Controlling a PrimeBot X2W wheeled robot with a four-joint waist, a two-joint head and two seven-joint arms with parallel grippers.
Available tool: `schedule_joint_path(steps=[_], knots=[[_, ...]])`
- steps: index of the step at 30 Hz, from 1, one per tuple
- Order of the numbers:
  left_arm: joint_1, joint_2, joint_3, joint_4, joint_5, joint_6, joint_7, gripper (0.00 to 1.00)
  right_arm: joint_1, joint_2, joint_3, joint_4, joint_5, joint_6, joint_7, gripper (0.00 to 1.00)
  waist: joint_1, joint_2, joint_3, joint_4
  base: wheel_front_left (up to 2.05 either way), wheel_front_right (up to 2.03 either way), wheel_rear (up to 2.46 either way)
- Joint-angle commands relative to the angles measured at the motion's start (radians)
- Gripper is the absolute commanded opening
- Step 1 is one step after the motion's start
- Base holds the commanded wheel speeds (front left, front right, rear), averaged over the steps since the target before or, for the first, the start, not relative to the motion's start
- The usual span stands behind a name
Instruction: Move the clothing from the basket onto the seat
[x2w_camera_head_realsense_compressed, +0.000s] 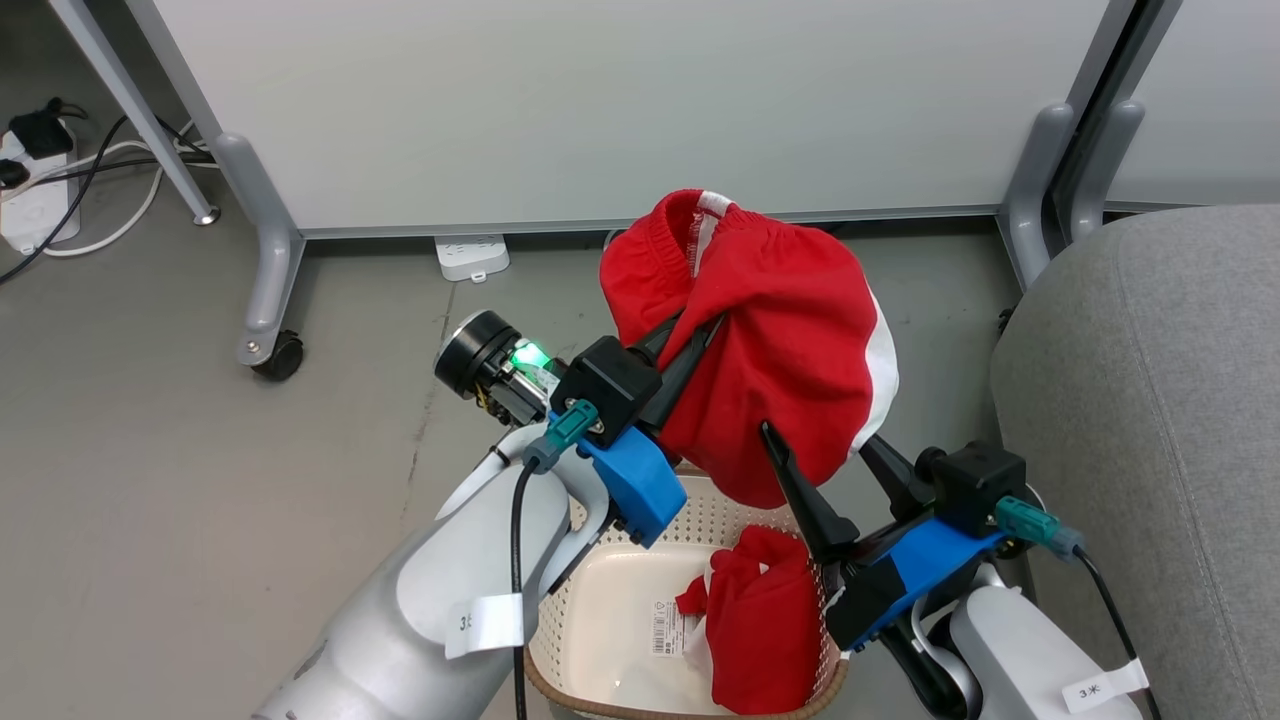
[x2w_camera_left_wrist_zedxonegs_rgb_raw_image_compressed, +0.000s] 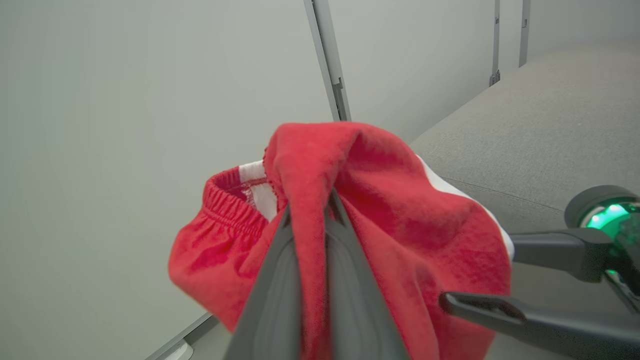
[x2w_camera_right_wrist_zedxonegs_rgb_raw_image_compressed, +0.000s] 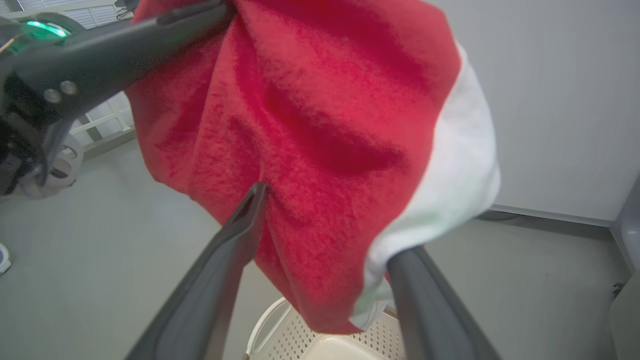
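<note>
- The left gripper (x2w_camera_head_realsense_compressed: 697, 330) has its two long dark fingers pressed together on a fold of the lifted garment (x2w_camera_head_realsense_compressed: 790, 330). It holds the garment in the air above the far side of the basket (x2w_camera_head_realsense_compressed: 556, 610).
- This garment is soft, bright red cloth that hangs as a rounded, wrinkled bundle. It has a gathered elastic edge at the top and a white panel along its right side.
- The right gripper (x2w_camera_head_realsense_compressed: 820, 445) has its fingers spread wide, one on each side of the lower hanging part of the cloth. I cannot tell if they touch it.
- The second garment (x2w_camera_head_realsense_compressed: 760, 620), also red with a little white, lies crumpled in the right part of the basket. It is beside a printed label (x2w_camera_head_realsense_compressed: 667, 628) on the smooth floor of the basket.
- The basket is cream plastic with small holes in its walls, rounded corners and a brown rim.
- The seat (x2w_camera_head_realsense_compressed: 1150, 400) is grey woven fabric with a rounded edge and it stands to the right of the basket. No clothing lies on the part that shows.
- The left wrist view shows the red fold pinched between the fingers of the left gripper (x2w_camera_left_wrist_zedxonegs_rgb_raw_image_compressed: 320, 210). It also shows a seam line across the seat (x2w_camera_left_wrist_zedxonegs_rgb_raw_image_compressed: 540, 130).
- The right wrist view shows the fuzzy surface of the garment (x2w_camera_right_wrist_zedxonegs_rgb_raw_image_compressed: 325, 100) from near, between the fingers of the right gripper (x2w_camera_right_wrist_zedxonegs_rgb_raw_image_compressed: 332, 220). A basket handle (x2w_camera_right_wrist_zedxonegs_rgb_raw_image_compressed: 262, 325) shows below.
</note>
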Motion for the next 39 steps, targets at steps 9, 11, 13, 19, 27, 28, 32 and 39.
schedule_joint_path(steps=[9, 11, 13, 19, 27, 28, 32, 39], knots=[[-0.007, -0.010, 0.011, 0.006, 0.011, -0.007, -0.005, 0.00, -0.022, 0.000, 0.004, -0.050, 0.003, 0.000, 0.000, 0.00, 0.0000, -0.0001, 0.001, 0.002, 0.00, 0.00, 0.00], [-0.005, -0.011, 0.012, 0.008, 0.011, -0.009, -0.005, 0.00, -0.022, -0.004, 0.009, -0.053, 0.001, 0.000, 0.000, 0.00, 0.0000, -0.0001, -0.001, 0.002, 0.00, 0.00, 0.00], [-0.003, -0.012, 0.014, 0.010, 0.012, -0.010, -0.005, 0.00, -0.020, -0.006, 0.011, -0.055, 0.002, 0.000, 0.000, 0.00, 0.0000, -0.0001, -0.004, 0.001, 0.00, 0.00, 0.00], [0.005, -0.014, 0.021, 0.011, 0.018, -0.013, -0.005, 0.00, -0.013, -0.010, 0.014, -0.061, -0.003, 0.000, 0.000, 0.00, 0.0000, -0.0001, -0.009, -0.003, 0.00, 0.00, 0.00], [0.009, -0.015, 0.028, 0.011, 0.023, -0.014, -0.005, 0.00, -0.008, -0.010, 0.012, -0.066, -0.012, 0.000, 0.000, 0.00, 0.0000, -0.0001, -0.008, -0.004, 0.00, 0.00, 0.00], [0.009, -0.015, 0.029, 0.012, 0.024, -0.014, -0.005, 0.00, -0.008, -0.009, 0.011, -0.067, -0.012, 0.000, 0.000, 0.00, 0.0000, -0.0001, -0.008, -0.004, 0.00, 0.00, 0.00], [0.008, -0.016, 0.033, 0.013, 0.026, -0.016, -0.005, 0.00, -0.007, -0.008, 0.009, -0.069, -0.015, 0.000, 0.000, 0.00, 0.0000, -0.0001, -0.004, -0.005, 0.00, 0.00, 0.00], [0.006, -0.016, 0.038, 0.013, 0.032, -0.017, -0.005, 0.00, -0.007, -0.010, 0.008, -0.072, -0.015, 0.000, 0.000, 0.00, 0.0000, -0.0001, 0.003, -0.007, 0.00, 0.00, 0.00]])
